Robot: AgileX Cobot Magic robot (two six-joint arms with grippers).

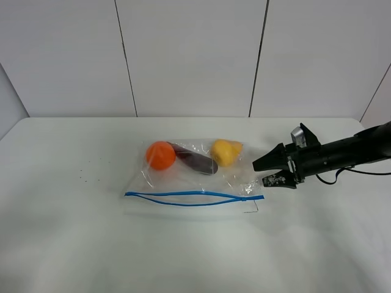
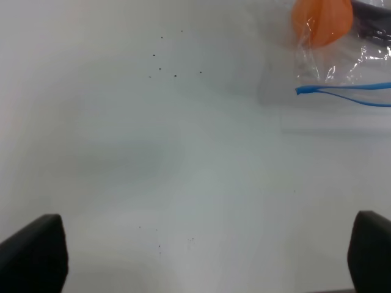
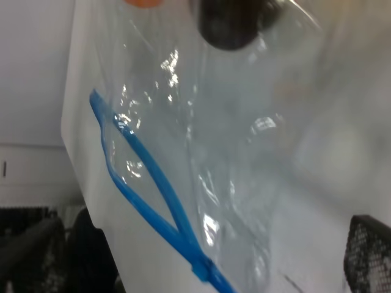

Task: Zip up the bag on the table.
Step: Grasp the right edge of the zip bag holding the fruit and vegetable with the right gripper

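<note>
The clear bag (image 1: pixel 201 177) lies flat at the middle of the white table (image 1: pixel 61 244), holding an orange ball (image 1: pixel 160 155), a dark purple item (image 1: pixel 197 162) and a yellow item (image 1: pixel 225 151). Its blue zip strip (image 1: pixel 189 198) runs along the near edge, and its two lines gape apart along the left and middle. My right gripper (image 1: pixel 261 173) hovers open just right of the bag's right end; the right wrist view has the zip strip (image 3: pixel 153 201) close ahead of that gripper (image 3: pixel 195 259). My left gripper (image 2: pixel 201 256) is open over bare table, with the bag's left corner (image 2: pixel 305 90) far ahead.
A few tiny dark specks (image 1: pixel 85 178) dot the table left of the bag. White wall panels (image 1: pixel 189 55) rise behind the table's far edge. A thin wire-like mark (image 1: pixel 252 210) lies by the zip's right end.
</note>
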